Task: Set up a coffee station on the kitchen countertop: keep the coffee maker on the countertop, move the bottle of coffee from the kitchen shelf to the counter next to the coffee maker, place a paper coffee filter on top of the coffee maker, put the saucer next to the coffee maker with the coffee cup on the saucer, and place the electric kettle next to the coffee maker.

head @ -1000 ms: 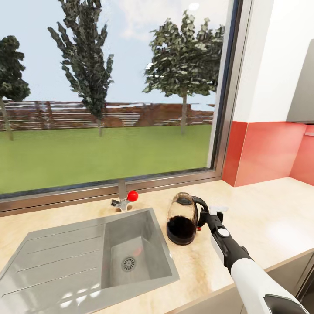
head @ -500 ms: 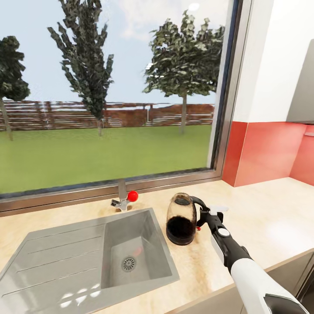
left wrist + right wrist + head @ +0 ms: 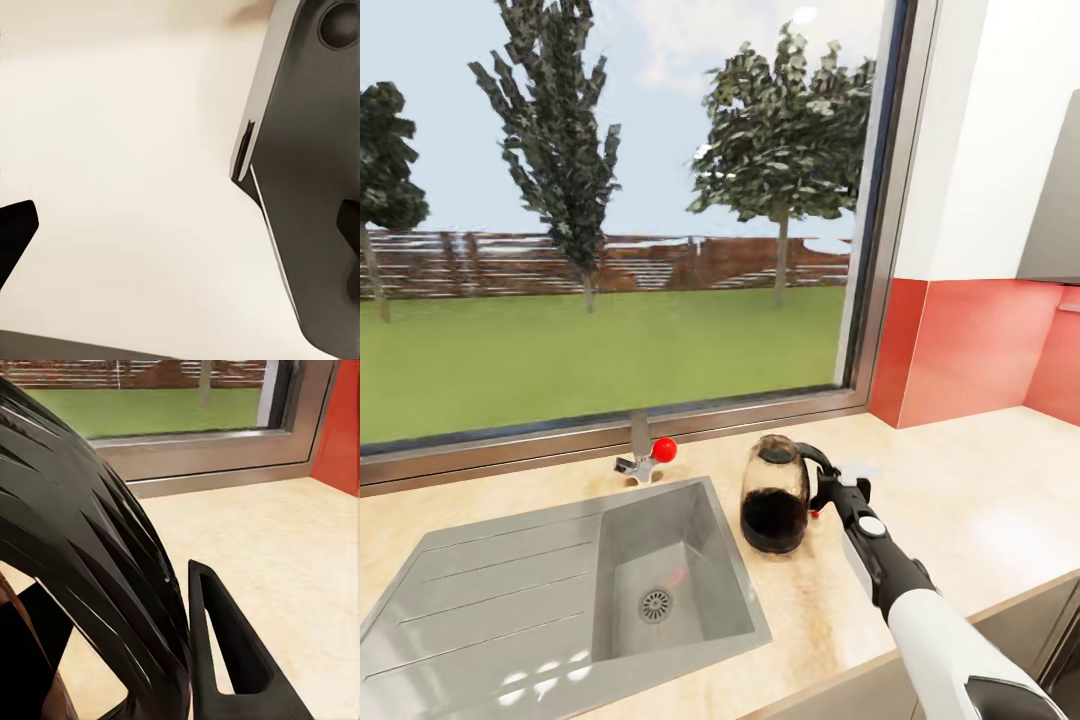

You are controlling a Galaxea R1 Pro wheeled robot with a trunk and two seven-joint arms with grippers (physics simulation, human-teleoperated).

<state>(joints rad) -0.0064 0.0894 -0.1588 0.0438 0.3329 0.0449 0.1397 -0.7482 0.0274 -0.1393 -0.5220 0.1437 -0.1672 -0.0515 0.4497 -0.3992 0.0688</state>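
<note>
- Electric kettle [image 3: 774, 494] is held just above the countertop beside the sink [image 3: 560, 590], tipped slightly.
- Right pincer [image 3: 828, 492] clenched on the kettle's handle [image 3: 97, 577]; a finger [image 3: 229, 660] shows alongside it.
- Left pincer [image 3: 180, 232]: finger tips well apart, released, holding nothing.
- Judgement: kettle leg under way. Coffee maker, bottle, filter, saucer and cup are out of frame, so the rest can't be scored.
</note>
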